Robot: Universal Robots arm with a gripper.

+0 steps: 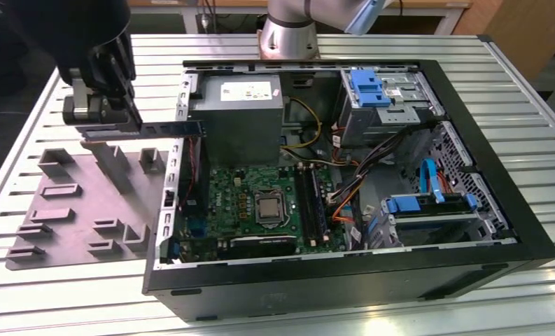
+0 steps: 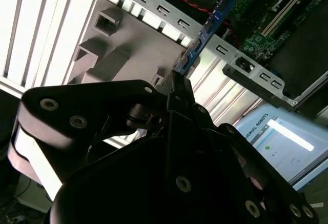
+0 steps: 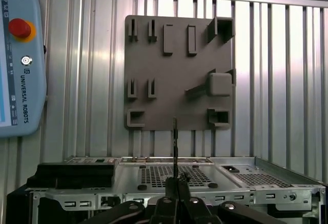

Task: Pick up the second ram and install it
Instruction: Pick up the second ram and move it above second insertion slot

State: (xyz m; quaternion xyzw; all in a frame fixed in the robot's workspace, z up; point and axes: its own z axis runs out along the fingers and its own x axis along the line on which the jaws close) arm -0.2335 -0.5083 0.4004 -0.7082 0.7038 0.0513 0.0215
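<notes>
Second ram (image 1: 160, 128) — pinched in your hand (image 1: 104, 127), held up off the table (image 1: 34, 105).

You're looking at a long, narrow, flat stick, dark along most of its length and blue at one end. In the exterior view it lies level and stands on edge. Its middle sits between the hand's fingers, and one end points toward the exterior view's right, ending past the side wall of the open computer case (image 1: 178, 91). In the second wrist view the second ram (image 2: 210, 24) runs out from the fingertips as a blue strip carrying small parts — in the first wrist view it is edge-on, a thin dark line.
</notes>
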